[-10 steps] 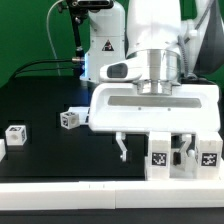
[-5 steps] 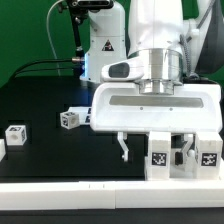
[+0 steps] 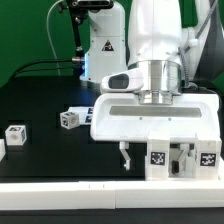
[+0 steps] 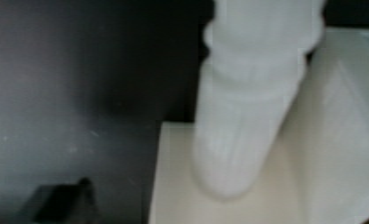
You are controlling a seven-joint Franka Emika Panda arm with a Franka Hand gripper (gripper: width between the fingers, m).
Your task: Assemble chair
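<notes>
My gripper hangs low at the front of the black table, its wide white hand above the chair parts. The jaws stand apart. One finger hangs free on the exterior view's left, and the other is down among a white block assembly with square tags. In the wrist view a rounded white chair bar rises from a flat white slab between the jaws, and a dark finger stands apart from it. Nothing is gripped.
Two small tagged white blocks lie loose on the exterior view's left. The marker board shows partly behind the hand. A long plain white rail runs along the front edge. The robot base stands at the back.
The hand has come down a little, bringing the fingers lower around the tagged assembly. The loose blocks have not moved.
</notes>
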